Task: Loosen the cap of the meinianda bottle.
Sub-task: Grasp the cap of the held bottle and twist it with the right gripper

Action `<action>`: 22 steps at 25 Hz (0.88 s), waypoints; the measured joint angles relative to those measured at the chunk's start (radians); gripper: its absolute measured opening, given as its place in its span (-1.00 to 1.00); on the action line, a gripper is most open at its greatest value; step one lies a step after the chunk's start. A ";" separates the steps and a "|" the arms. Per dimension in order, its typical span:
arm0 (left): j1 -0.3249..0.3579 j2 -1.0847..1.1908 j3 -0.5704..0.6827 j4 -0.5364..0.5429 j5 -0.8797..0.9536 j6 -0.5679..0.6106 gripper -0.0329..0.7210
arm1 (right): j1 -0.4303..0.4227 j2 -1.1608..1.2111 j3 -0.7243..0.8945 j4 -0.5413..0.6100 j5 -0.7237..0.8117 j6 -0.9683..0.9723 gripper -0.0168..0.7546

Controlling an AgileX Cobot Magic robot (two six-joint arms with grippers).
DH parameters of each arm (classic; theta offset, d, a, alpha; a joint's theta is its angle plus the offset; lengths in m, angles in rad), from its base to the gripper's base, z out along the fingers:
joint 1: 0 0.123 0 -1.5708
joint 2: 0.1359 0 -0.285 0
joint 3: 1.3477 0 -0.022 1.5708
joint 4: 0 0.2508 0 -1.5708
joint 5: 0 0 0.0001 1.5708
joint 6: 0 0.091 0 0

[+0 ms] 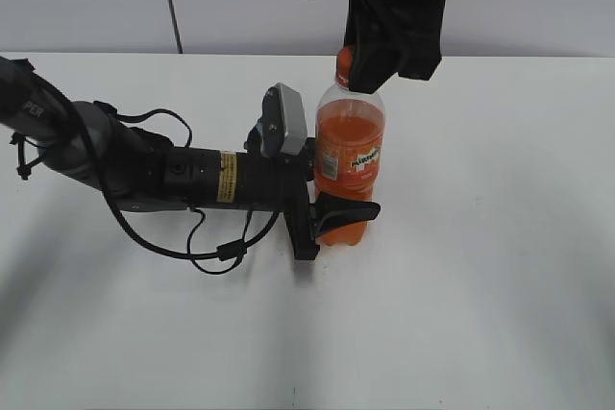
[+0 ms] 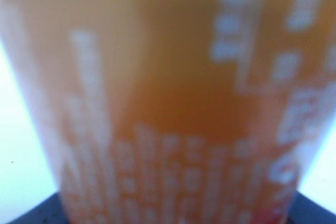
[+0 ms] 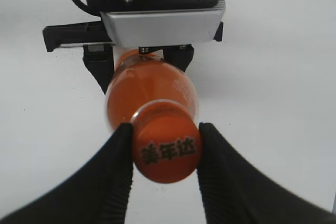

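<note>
Two grips: left gripper (image 1: 338, 213) clamping meinianda bottle (image 1: 350, 156) low for bracing, right gripper (image 3: 165, 148) pinching cap (image 3: 167, 150) to twist.

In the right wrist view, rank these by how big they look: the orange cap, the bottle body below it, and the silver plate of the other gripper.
1. silver plate, looks widest.
2. meinianda bottle body, though the cap hides part of it.
3. cap, smallest, though nearness to the camera enlarges it, so its gap to the bottle is unsure.
</note>
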 joint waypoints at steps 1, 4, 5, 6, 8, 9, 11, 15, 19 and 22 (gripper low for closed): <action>0.000 0.000 0.000 0.000 0.000 0.000 0.13 | 0.000 0.000 0.000 0.000 0.000 0.000 -0.23; 0.000 0.000 0.000 0.000 0.000 0.000 0.13 | 0.000 0.000 0.000 0.000 0.000 0.000 -0.23; 0.000 0.000 0.000 0.000 0.000 0.000 0.13 | 0.000 0.000 0.000 0.000 0.000 0.000 -0.23; 0.000 0.000 0.000 0.000 0.000 0.000 0.13 | 0.000 0.000 0.000 0.000 0.000 0.000 -0.23; 0.000 0.000 0.000 0.000 0.000 0.000 0.13 | 0.000 0.000 0.000 0.000 0.000 0.000 -0.22; 0.000 0.000 0.000 0.000 0.000 0.000 0.13 | 0.000 0.000 0.000 0.000 0.000 0.000 -0.22; 0.000 0.000 0.000 0.000 0.000 0.000 0.13 | 0.000 0.000 0.000 0.000 0.000 0.000 -0.19; 0.000 0.000 0.000 -0.003 0.002 -0.001 0.13 | 0.000 0.000 0.000 -0.001 -0.005 -0.002 -0.14; 0.000 0.000 0.000 -0.008 0.003 -0.003 0.13 | 0.000 0.001 0.000 0.007 -0.013 -0.002 -0.13; 0.000 0.000 0.000 -0.009 0.005 -0.004 0.13 | 0.000 0.002 0.000 0.010 -0.015 -0.003 -0.11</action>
